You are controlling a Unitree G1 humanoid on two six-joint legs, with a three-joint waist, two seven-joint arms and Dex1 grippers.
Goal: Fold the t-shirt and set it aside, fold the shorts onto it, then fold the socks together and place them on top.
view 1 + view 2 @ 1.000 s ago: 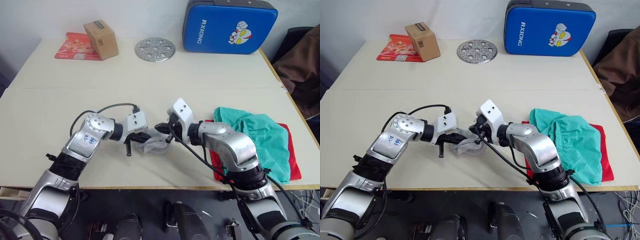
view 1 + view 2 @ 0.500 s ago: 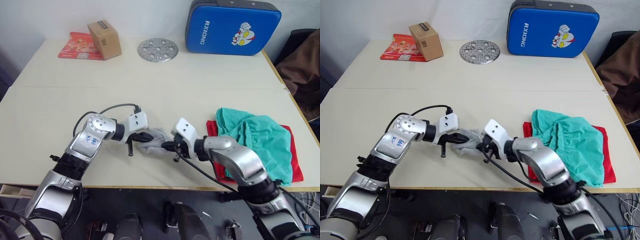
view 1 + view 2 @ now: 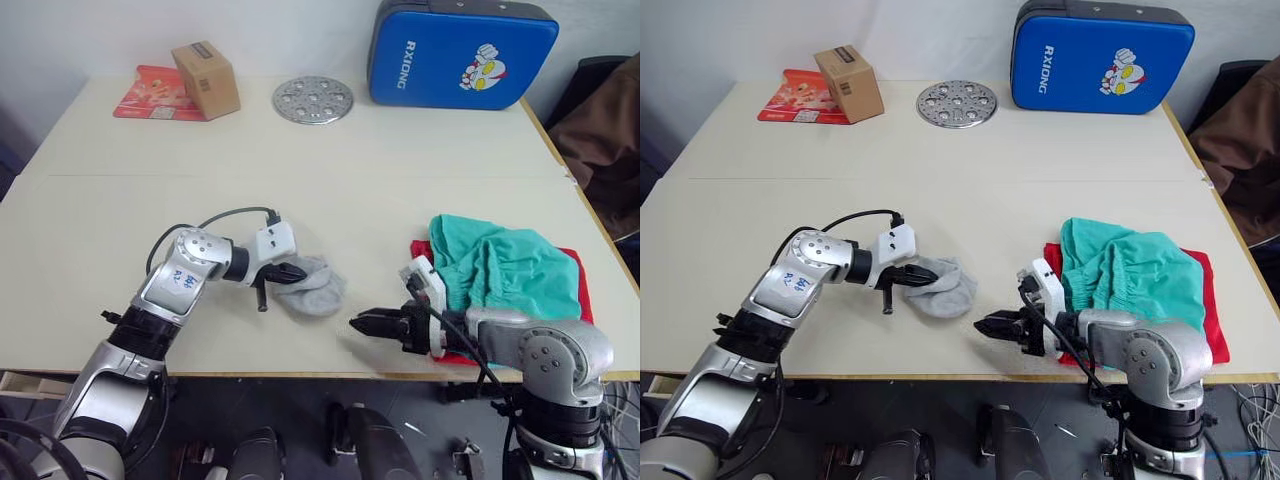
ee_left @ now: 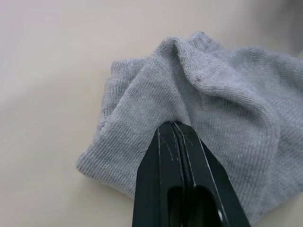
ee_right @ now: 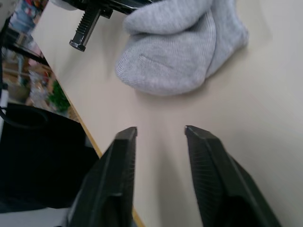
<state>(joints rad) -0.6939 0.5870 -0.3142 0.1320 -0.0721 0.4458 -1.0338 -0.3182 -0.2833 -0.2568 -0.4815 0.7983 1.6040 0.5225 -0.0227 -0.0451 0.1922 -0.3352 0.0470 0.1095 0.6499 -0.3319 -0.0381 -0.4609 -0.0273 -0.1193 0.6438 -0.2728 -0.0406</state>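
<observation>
The grey socks [image 3: 316, 288] lie bundled together on the table, a little left of centre. My left gripper [image 3: 292, 272] is shut on their left edge, and its fingertips [image 4: 173, 130] pinch a fold of the knit. My right gripper [image 3: 360, 324] hovers open and empty near the table's front edge, to the right of the socks [image 5: 176, 45] and apart from them. The teal shorts [image 3: 505, 266] lie rumpled on the red t-shirt [image 3: 1213, 318] at the right, and only the shirt's edges show beneath them.
At the back of the table stand a blue case [image 3: 460, 52], a round metal disc [image 3: 313, 99], a cardboard box [image 3: 205, 78] and a red packet [image 3: 148, 92]. A brown garment [image 3: 610, 130] hangs beyond the table's right edge.
My right gripper has let go of the socks and drawn back to the right, toward the front edge. The socks now rest as a bundle. My left gripper still holds them.
</observation>
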